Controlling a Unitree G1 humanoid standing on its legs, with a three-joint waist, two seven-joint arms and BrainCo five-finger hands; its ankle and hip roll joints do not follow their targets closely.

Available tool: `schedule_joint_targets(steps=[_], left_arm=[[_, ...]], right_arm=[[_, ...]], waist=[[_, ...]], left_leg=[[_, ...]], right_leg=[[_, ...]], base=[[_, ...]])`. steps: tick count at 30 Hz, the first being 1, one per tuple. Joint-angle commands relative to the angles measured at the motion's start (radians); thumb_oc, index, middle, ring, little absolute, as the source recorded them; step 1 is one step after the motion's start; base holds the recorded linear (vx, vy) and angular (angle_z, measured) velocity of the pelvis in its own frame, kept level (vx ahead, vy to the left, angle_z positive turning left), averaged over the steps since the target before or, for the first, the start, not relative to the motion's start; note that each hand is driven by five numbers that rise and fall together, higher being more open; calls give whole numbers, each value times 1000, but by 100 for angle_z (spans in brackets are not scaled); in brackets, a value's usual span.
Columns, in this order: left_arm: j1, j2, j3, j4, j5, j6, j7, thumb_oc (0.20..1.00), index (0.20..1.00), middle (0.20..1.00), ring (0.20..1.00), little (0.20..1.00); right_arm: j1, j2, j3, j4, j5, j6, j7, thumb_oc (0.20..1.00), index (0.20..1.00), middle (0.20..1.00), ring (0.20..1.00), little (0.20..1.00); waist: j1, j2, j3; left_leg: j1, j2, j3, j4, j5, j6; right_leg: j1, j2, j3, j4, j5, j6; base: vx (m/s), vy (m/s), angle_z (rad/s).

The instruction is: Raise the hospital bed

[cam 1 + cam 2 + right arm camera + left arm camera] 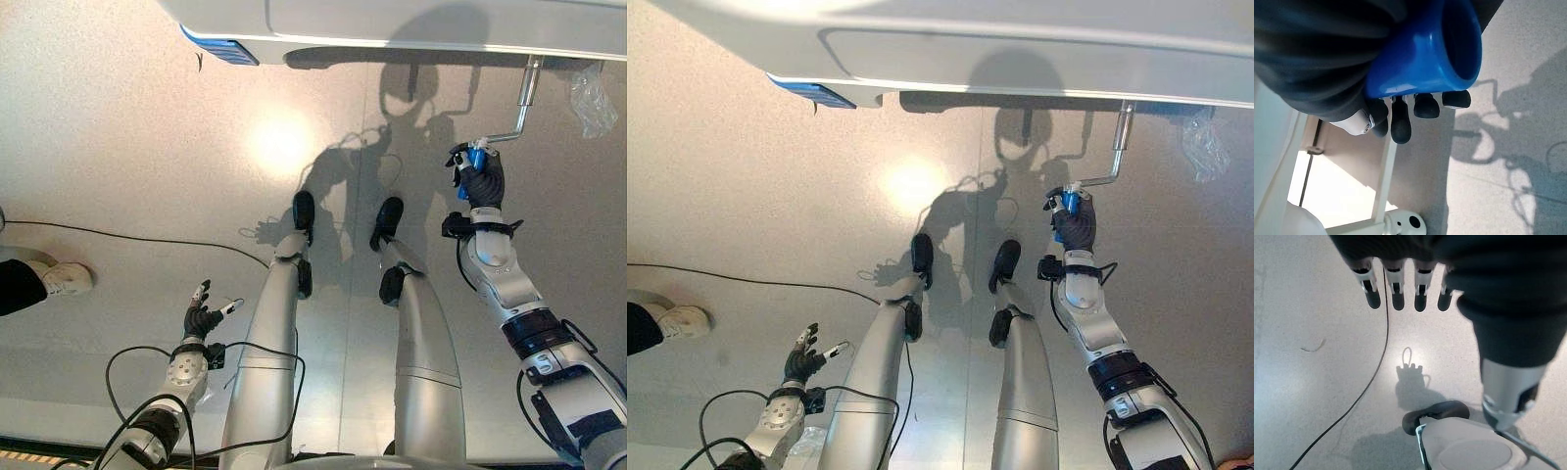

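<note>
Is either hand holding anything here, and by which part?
The right hand grips the bed crank by its blue handle. The left hand holds nothing.

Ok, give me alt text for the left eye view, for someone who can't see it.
The robot's right hand is curled round the blue handle of a metal crank under the white hospital bed. Its left hand hangs open above the pale floor, and a person's shoe shows at the left edge.

Bright overhead glare spot on the floor (279,142), crisp shadows, blurred close wrist views.
</note>
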Motion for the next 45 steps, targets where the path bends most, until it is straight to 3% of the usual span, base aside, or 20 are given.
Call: schedule_joint_targets(steps=[1,7,11,16,21,34,45], left_arm=[[93,-66,22,66,5,-10,15,1000,1000,1000,1000,1000],[95,-65,16,54,-4,-9,2,1000,1000,1000,1000,1000],[96,-67,15,57,-27,-6,-22,1000,1000,1000,1000,1000],[113,-51,31,63,-22,-3,-38,1000,1000,1000,1000,1000],[125,-28,33,49,-6,-9,-41,1000,1000,1000,1000,1000],[116,-22,1,35,41,7,-20,1000,1000,1000,1000,1000],[113,-29,-14,40,54,9,-21,1000,1000,1000,1000,1000]], right_arm=[[-73,-241,-488,-42,78,-299,-369,200,200,200,200,200],[-69,-220,-443,-103,67,-282,-315,200,200,200,200,200],[-49,-149,-336,-231,88,-284,-201,200,200,200,200,200],[7,-120,-203,-398,-11,-216,-114,200,200,200,200,200],[13,-85,-80,-448,-50,-192,-54,200,200,200,200,200],[-108,-92,121,-429,-158,-107,-25,200,200,200,200,200],[-140,-85,153,-390,-142,-102,-19,200,200,200,200,200]], waist=[[-41,107,-59],[-42,106,-58],[-37,103,-52],[-38,88,-52],[-21,82,-54],[8,86,-61],[15,91,-65]], left_leg=[[2,48,-92,-77,45,-125],[-1,49,-88,-72,45,-121],[-6,51,-88,-67,51,-119],[-8,52,-89,-66,57,-116],[-7,45,-90,-69,62,-111],[-22,29,-86,-60,59,-100],[-27,17,-86,-49,50,-91]], right_leg=[[-3,13,-26,70,-5,35],[-7,17,-25,71,-4,36],[-8,15,-29,72,0,36],[-6,14,-32,74,3,36],[-2,9,-38,77,3,40],[3,-7,-46,62,16,48],[4,-13,-36,57,21,54]], base=[[0,0,0],[0,0,0],[0,0,0],[0,0,0],[5,-4,-2],[2,34,0],[8,31,-1]])
